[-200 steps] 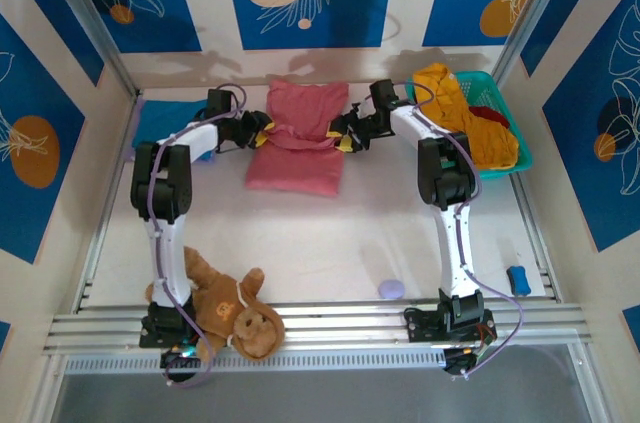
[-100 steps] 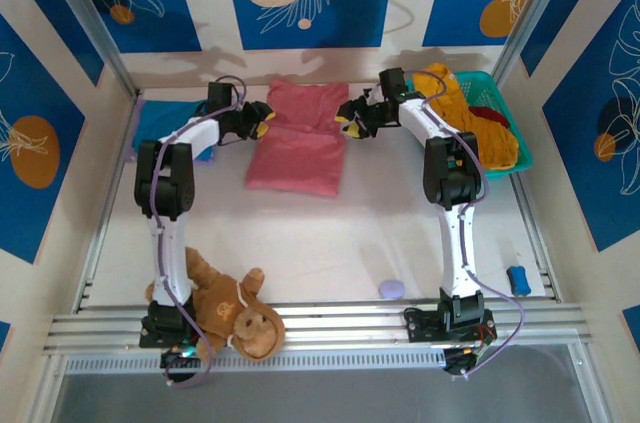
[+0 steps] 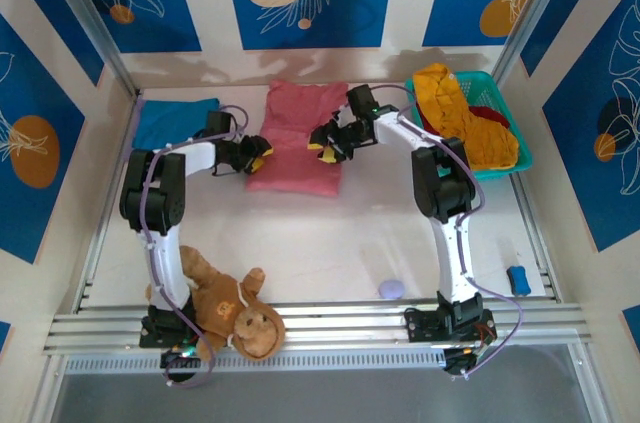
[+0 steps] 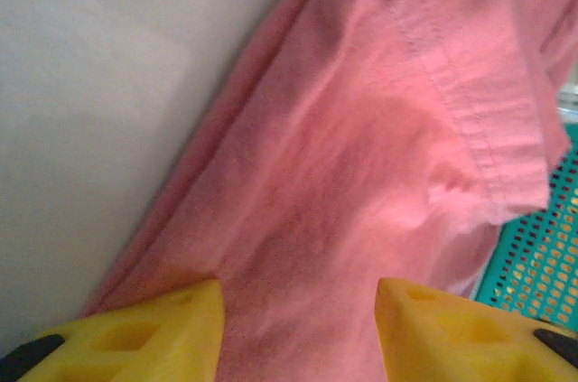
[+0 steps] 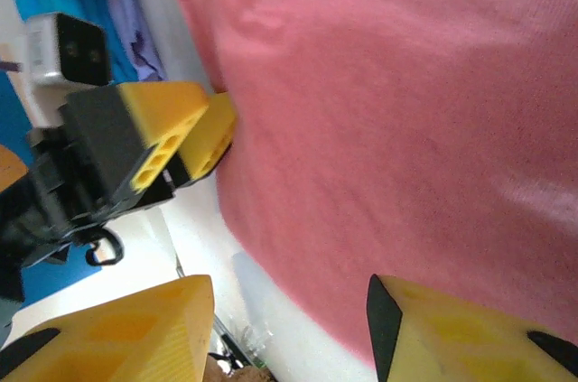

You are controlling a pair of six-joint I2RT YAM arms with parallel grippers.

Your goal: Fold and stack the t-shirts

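Pink t-shirt: lies folded at the far middle of the table.
Blue t-shirt: lies in the far left corner, apart from the pink one.
Yellow t-shirt: hangs over the left side of the teal basket at the far right.
Dark red t-shirt: sits in the basket, right beside the yellow one.
Left gripper: is at the left edge of the pink t-shirt. Its yellow fingers stand apart and pinch nothing. Pink cloth shows in the gap.
Right gripper: is over the middle of the pink t-shirt, pointing left. Its fingers stand apart too, and it holds nothing.
Both grippers: face each other across the left half of the pink t-shirt.
Plush monkey: lies at the near left, by the left arm's base.
Small purple thing: sits on the table near the right arm's base.
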